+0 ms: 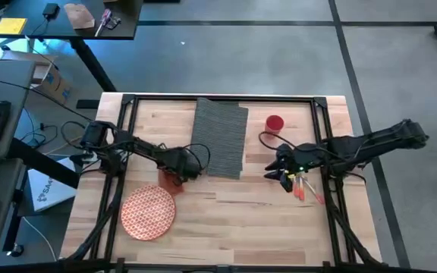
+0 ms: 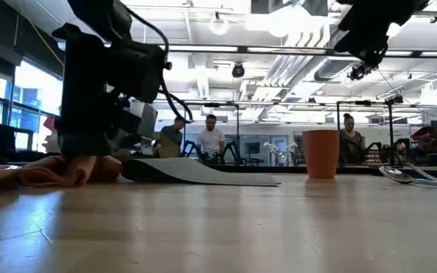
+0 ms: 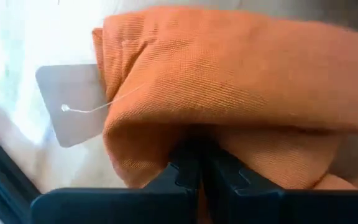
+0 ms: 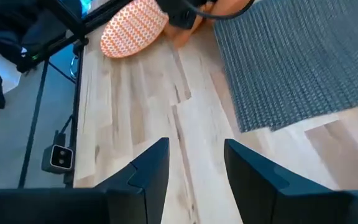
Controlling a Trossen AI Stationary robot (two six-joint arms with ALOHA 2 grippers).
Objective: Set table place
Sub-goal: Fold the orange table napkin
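The orange napkin [image 1: 171, 182] lies bunched on the table [image 1: 234, 220] just left of the dark grey placemat [image 1: 220, 138]. My left gripper [image 1: 179, 171] is down on it and shut on its cloth. The patterned plate [image 1: 149, 212] lies flat nearer the front edge. The red cup [image 1: 275, 123] stands right of the placemat. The orange-handled cutlery [image 1: 306, 188] lies on the wood at the right. My right gripper [image 4: 194, 168] hovers open above the table between the placemat and the cutlery, holding nothing. My left gripper pinches a bunched fold of the napkin [image 3: 197, 134] between its two shut fingers, several layers gathered. It comes at the cloth from above, and the napkin [image 2: 59, 171] still rests slack on the table. A paper tag [image 3: 70, 102] hangs off the cloth by a thread.
The black rail frame [image 1: 218, 98] runs around the tabletop. The placemat's near edge [image 2: 203, 173] is slightly raised off the wood. Bare wood shows at the front middle [image 1: 241, 227]. People sit in the room beyond the far edge.
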